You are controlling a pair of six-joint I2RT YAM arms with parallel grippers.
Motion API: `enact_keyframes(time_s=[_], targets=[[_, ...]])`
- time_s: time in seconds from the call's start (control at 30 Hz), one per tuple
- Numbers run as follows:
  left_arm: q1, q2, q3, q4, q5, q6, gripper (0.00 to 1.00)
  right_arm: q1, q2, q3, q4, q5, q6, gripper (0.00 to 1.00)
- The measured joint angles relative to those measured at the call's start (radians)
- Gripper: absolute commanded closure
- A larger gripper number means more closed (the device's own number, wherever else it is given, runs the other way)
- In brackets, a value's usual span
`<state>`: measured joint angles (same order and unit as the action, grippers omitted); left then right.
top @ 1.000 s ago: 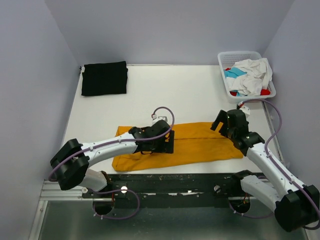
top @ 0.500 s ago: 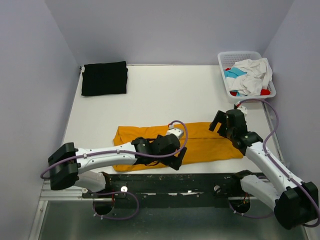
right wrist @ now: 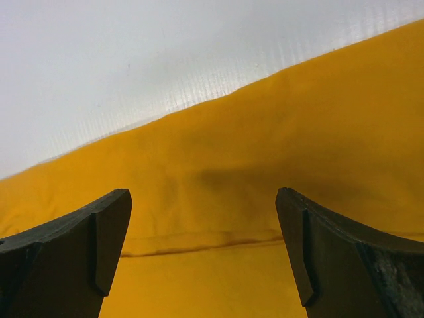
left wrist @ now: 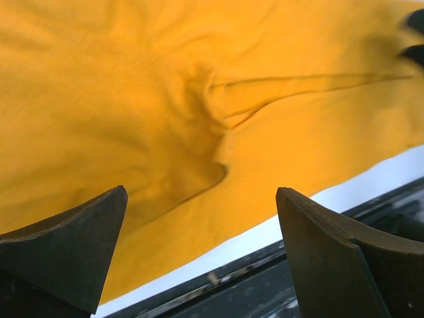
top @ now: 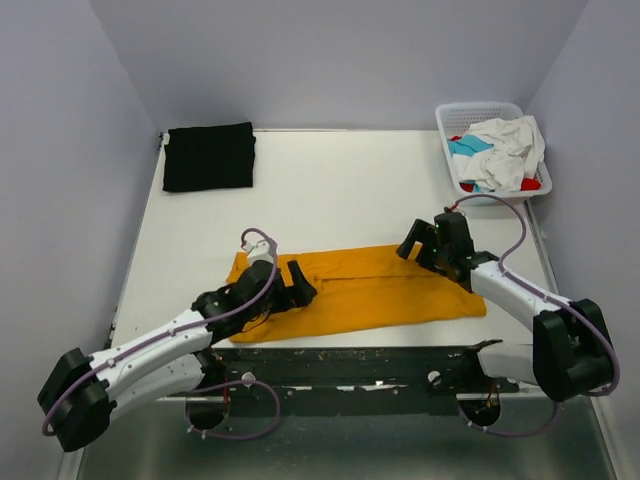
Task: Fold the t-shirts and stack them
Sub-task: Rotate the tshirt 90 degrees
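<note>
The mustard-orange t-shirt [top: 370, 290] lies folded into a long strip near the table's front edge. My left gripper [top: 303, 283] is open and empty over its left part. In the left wrist view the creased cloth [left wrist: 165, 99] fills the frame above the open gripper [left wrist: 202, 258]. My right gripper [top: 411, 244] is open and empty at the shirt's far edge, right of middle. The right wrist view shows the shirt [right wrist: 265, 199] with a fold line between the open gripper [right wrist: 202, 252]. The black t-shirt [top: 208, 156] lies folded at the back left.
A white lattice basket [top: 446, 128] at the back right holds crumpled white [top: 505, 145], teal [top: 465, 148] and red [top: 531, 184] shirts. A dark rail [top: 350, 360] runs along the table's front edge. Grey walls close in the left, back and right.
My left gripper has drawn back leftward from the shirt's front middle to its left part. My right gripper has moved left, out over the shirt's far edge. The shirt looks slightly smoother.
</note>
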<state>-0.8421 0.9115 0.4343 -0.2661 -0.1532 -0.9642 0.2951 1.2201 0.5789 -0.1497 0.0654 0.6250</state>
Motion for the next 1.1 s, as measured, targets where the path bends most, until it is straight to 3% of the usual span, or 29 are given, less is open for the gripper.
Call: enact_keyframes(time_s=[0.17,0.3,0.47,0.63,0.8,0.87,1.03,1.1], targets=[[0.032,-0.163,-0.069,0.105,-0.021,-0.065,0.01,0.005,0.102,0.001,0.075,-0.018,0.037,0.00],[0.087,-0.169,-0.106,0.100,-0.034,-0.127,0.01,0.006,0.119,0.001,0.097,-0.016,0.056,0.00],[0.145,0.015,-0.094,0.116,0.019,-0.149,0.02,0.007,0.119,-0.003,0.107,-0.021,0.077,0.00],[0.239,0.309,0.074,0.159,0.108,-0.122,0.01,0.007,0.117,-0.027,0.141,-0.055,0.093,0.00],[0.377,0.638,0.367,0.150,0.185,-0.078,0.01,0.007,0.110,-0.040,0.161,-0.109,0.120,0.00],[0.406,0.781,0.557,0.074,0.193,-0.042,0.01,0.009,0.109,-0.042,0.159,-0.149,0.136,0.00],[0.469,1.280,1.292,-0.116,0.381,0.091,0.02,0.074,0.115,-0.047,0.162,-0.260,0.194,0.00],[0.489,1.392,1.466,-0.155,0.486,0.137,0.01,0.156,0.139,-0.044,0.186,-0.317,0.217,0.00]])
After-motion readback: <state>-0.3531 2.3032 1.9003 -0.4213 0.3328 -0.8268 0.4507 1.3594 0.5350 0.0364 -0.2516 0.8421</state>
